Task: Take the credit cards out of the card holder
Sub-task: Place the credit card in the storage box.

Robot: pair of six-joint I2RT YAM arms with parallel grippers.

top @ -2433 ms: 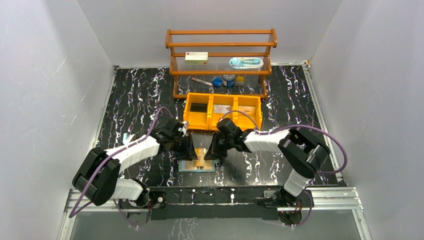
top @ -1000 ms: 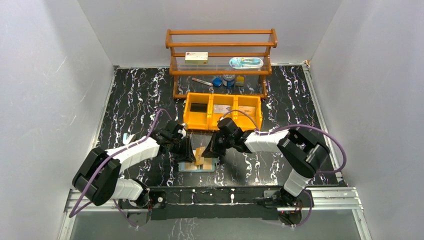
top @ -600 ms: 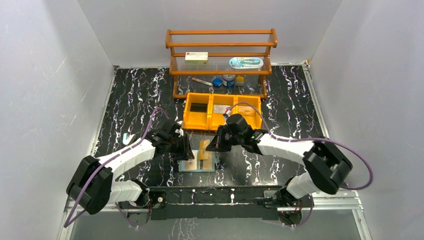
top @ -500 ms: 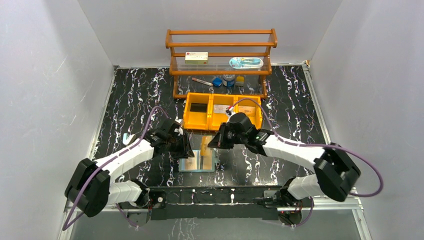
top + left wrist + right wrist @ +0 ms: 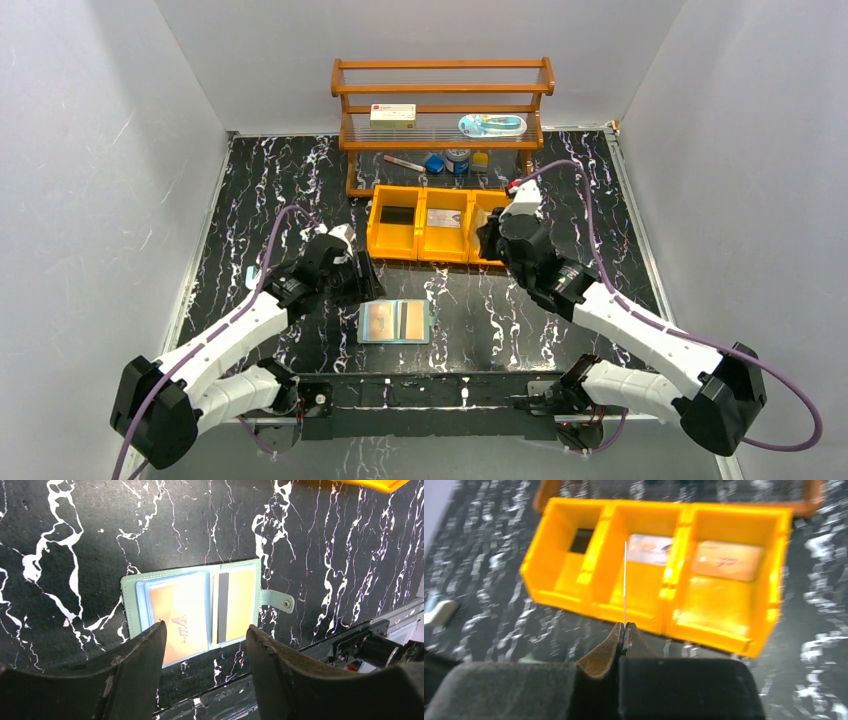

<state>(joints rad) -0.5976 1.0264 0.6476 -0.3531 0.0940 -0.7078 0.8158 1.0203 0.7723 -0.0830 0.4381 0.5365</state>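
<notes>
The sage-green card holder (image 5: 395, 322) lies open and flat near the table's front edge. In the left wrist view it (image 5: 129, 597) shows an orange-tan credit card (image 5: 182, 615) in its left pocket and a card with a dark stripe (image 5: 235, 607) in its right pocket. My left gripper (image 5: 202, 640) is open and empty, hovering above the holder; in the top view it (image 5: 355, 278) is just up-left of the holder. My right gripper (image 5: 624, 626) is shut on a thin card seen edge-on (image 5: 625, 580), in front of the orange bins (image 5: 659, 615). In the top view it (image 5: 490, 238) is near the right compartment.
The orange three-compartment bins (image 5: 418, 245) hold a dark card (image 5: 581, 540), a greyish card (image 5: 651, 549) and a tan card (image 5: 726, 560), one per compartment. A wooden shelf (image 5: 443, 90) with a white box (image 5: 392, 116) stands behind. A small pale object (image 5: 258, 275) lies at the left.
My right gripper has drawn a card out of the holder and carried it up and right to the bins. My left gripper has come off the holder, back and left.
</notes>
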